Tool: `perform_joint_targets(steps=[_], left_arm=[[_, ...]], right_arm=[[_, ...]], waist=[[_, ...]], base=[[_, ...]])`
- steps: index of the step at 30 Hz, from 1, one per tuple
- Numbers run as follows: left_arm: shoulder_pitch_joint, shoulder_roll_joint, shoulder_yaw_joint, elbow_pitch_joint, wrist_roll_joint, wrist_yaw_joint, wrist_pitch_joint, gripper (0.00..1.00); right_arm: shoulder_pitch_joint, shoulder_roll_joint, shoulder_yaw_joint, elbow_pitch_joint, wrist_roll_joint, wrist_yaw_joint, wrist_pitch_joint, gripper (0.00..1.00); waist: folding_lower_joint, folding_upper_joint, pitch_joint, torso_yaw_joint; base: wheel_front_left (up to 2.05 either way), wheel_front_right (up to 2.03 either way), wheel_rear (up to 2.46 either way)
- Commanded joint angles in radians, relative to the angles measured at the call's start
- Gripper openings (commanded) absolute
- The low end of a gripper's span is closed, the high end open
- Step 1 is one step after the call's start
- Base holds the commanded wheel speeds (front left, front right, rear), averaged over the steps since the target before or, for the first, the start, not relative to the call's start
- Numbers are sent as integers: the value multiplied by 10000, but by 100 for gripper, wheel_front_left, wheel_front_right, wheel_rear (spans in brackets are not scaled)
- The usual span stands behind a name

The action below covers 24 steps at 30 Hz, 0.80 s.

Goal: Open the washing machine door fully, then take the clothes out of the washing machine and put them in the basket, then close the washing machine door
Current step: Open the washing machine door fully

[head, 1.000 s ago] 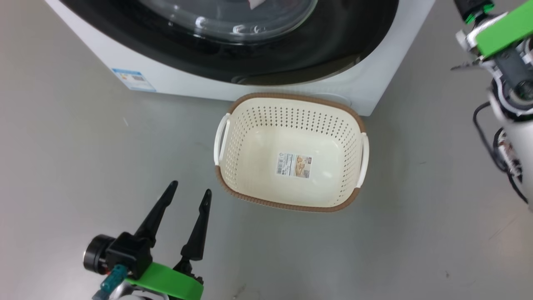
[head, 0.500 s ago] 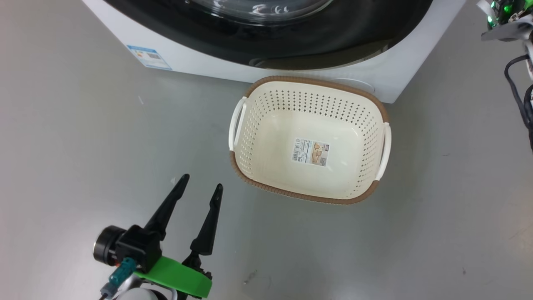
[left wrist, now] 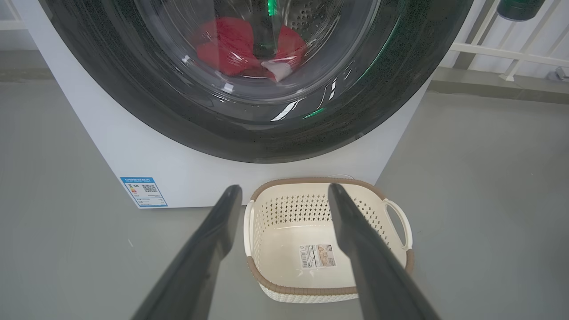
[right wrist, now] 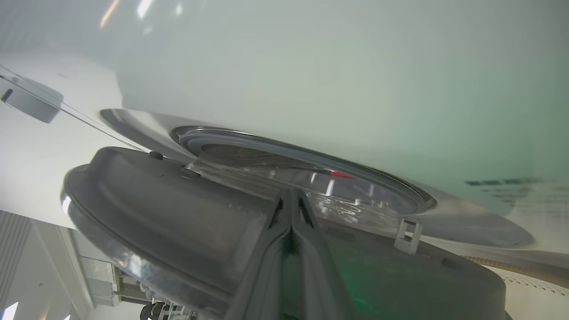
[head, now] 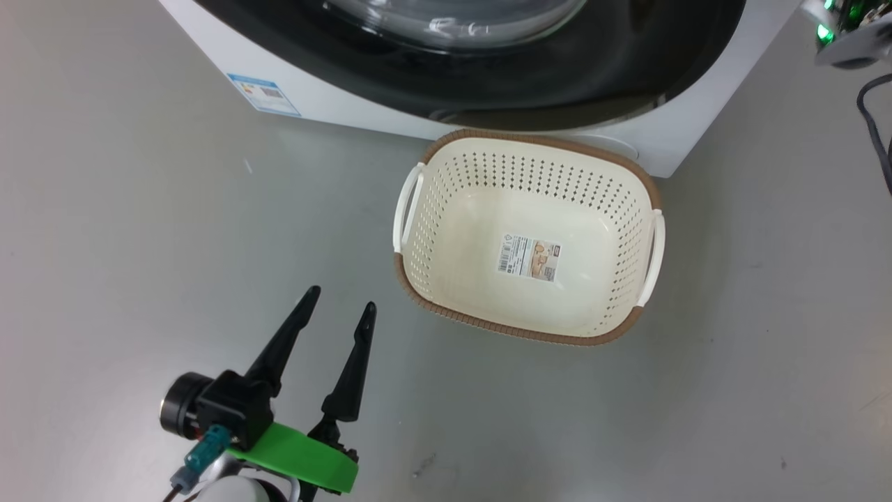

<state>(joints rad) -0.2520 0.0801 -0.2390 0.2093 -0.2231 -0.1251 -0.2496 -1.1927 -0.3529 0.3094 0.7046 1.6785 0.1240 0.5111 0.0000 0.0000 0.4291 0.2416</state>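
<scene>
washing machine (left wrist: 106,146): white front-loader, far side, blue label lower left | washing machine door (left wrist: 249,138): glossy black rim, clear glass bowl, slightly ajar | clothes (left wrist: 222,49): red with white patch, heaped in drum behind glass | basket (head: 529,178): cream, brown rim, upright, empty, on floor just before machine, right of centre

The left gripper (head: 341,298) has two long, black, tapering fingers (head: 282,345) on a black block (head: 235,413), with a black cylinder (head: 177,414), a green bracket (head: 296,460) and a teal connector (head: 208,450). The right arm (head: 854,49) carries a black cable (head: 877,132).
</scene>
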Motion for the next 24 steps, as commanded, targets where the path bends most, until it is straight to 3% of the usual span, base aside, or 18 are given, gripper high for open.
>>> perform_joint_targets(steps=[1, 24], left_arm=[[18, 141, 332, -162, -90, -55, -122, 100], [1046, -20, 600, -132, 117, -56, -122, 100]], right_arm=[[345, 306, 202, -424, 20, 67, 238, 0], [3876, 795, 830, -3193, -43, 67, 1261, 0]], waist=[[0, 0, -216, -38], [0, 0, -1774, -82]], base=[[0, 0, 0], [0, 0, 0]])
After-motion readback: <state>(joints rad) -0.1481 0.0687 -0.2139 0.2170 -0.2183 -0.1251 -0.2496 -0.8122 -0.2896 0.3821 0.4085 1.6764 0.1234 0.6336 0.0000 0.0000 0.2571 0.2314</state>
